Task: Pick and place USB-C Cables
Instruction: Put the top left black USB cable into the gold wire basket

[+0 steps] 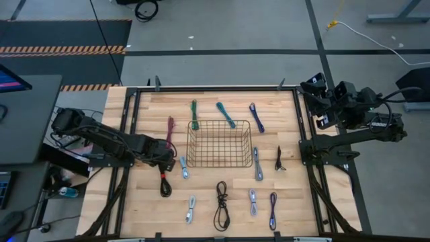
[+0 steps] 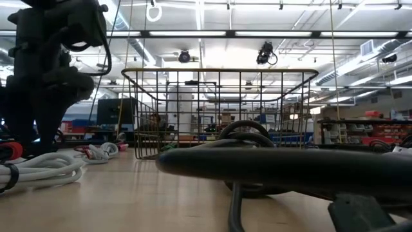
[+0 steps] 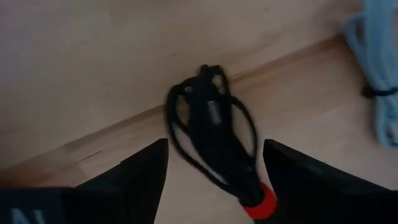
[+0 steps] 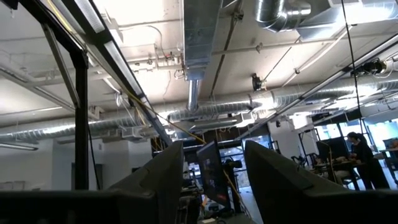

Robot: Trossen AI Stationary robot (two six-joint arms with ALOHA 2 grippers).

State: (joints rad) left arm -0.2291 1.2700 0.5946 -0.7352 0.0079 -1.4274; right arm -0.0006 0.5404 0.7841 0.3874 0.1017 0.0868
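Seen from above: left gripper [image 1: 163,160] lowered over the left side of the wooden table [image 1: 295,208], fingers spread wide and empty, straddling a black USB-C cable [image 1: 165,185] with a red band. Confirmed by the left wrist view: black cable bundle [image 3: 214,140] flat on the wood between the 2 dark fingers [image 3: 140,171], untouched, a pale blue-grey cable [image 3: 379,74] just beside.

Parked high above the table's back right corner: right gripper [image 1: 317,89], tilted up toward the ceiling, fingers [image 4: 165,180] parted around nothing.

At table centre: wire-mesh basket [image 1: 219,143], nothing visible inside. Scattered around it: a magenta cable [image 1: 170,130], a green cable [image 1: 195,114], a teal cable [image 1: 226,114] and a purple cable [image 1: 256,117] behind; pale cables [image 1: 257,163] alongside; a long black cable [image 1: 221,206] and further small bundles in front.
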